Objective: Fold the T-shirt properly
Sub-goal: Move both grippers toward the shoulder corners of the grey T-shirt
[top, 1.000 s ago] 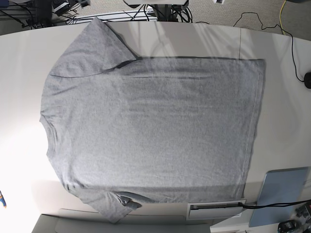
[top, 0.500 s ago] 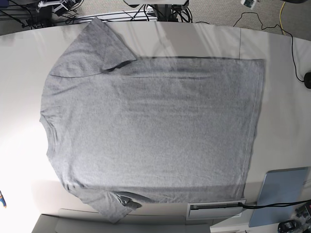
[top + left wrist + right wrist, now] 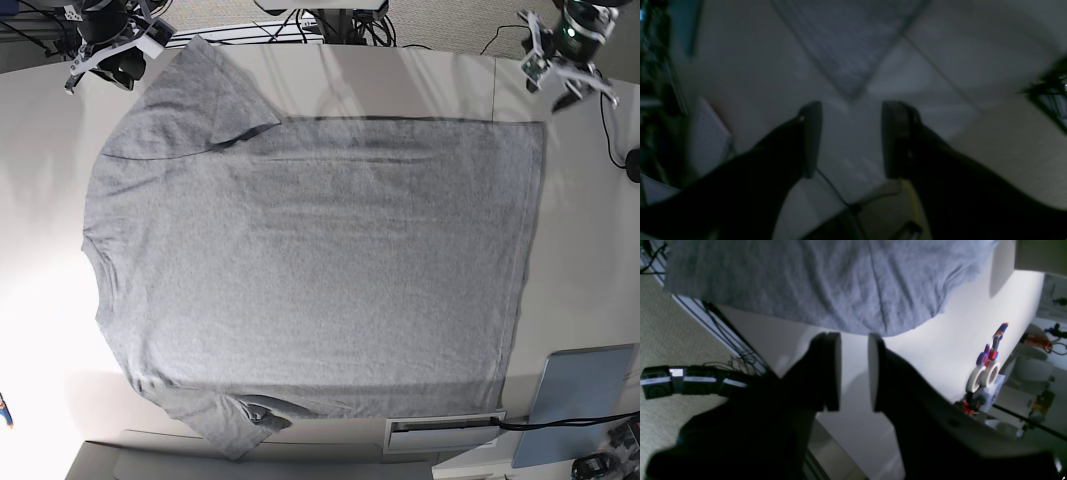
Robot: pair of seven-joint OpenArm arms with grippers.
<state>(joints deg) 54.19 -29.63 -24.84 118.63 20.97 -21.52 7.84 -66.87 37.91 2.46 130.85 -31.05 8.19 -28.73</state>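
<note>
Dimly, the left wrist view blurs the T-shirt (image 3: 846, 43) corner.

Big white table (image 3: 590, 230) with a large soft grey short-sleeved T-shirt (image 3: 310, 260) spread flat on it, a flat blue board (image 3: 578, 400) near one corner.

Base view looks straight down; wrist views share the T-shirt (image 3: 310, 250).
</note>
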